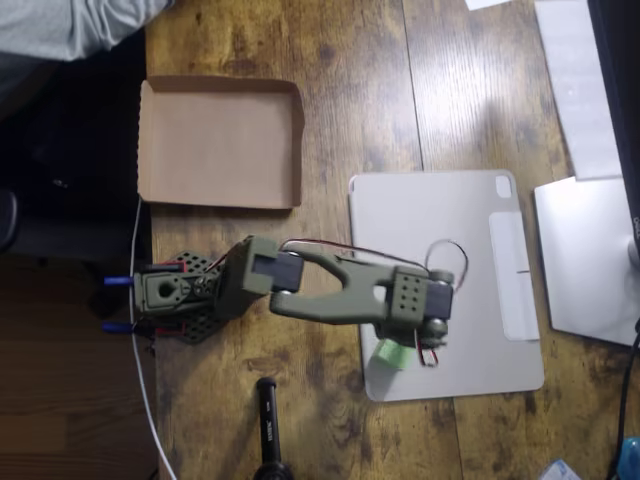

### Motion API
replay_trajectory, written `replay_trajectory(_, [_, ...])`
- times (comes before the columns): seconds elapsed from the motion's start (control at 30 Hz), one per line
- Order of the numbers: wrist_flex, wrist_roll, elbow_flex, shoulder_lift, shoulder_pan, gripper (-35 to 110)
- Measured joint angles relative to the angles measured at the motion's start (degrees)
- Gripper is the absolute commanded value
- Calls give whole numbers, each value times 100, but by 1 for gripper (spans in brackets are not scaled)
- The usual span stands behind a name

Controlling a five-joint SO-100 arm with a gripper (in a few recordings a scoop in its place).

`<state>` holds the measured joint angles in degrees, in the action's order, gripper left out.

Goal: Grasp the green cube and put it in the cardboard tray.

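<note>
Now, from the overhead view, the olive arm [330, 290] reaches out from its base [170, 298] at the left edge of the wooden tabletop [380, 90], stretched rightward over the flat grey pad [450, 230]. Its gripper [415, 345] hangs down over the pad's lower left corner, and right there sits the green cube [390, 353], a bit of lime showing just beneath the wrist. Whether the fingers have closed on it or stand loose around it cannot be told; the wrist body hides them from above. Judging by that posture, this is the approach to the grasp: the arm is folded low so the fingers can meet the cube where it lies. And the cardboard tray [222, 142]? It waits near the table's upper left corner, well apart from the cube, with nothing in it, its open face up and ready. The carry would likely swing back left.
</note>
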<state>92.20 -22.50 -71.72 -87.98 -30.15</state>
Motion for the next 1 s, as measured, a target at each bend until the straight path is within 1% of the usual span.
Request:
replay_trajectory(0.13, [18, -272, 237, 9, -334, 25])
replay_trajectory(0.33, [229, -686, -26, -79, -677, 25])
replay_trajectory(0.53, [-114, -606, -721, -387, -694, 27])
replay_trajectory(0.8, [-466, -360, -1195, -721, -352, 31])
replay_trajectory(1.0, [-958, -272, -1626, -896, -325, 34])
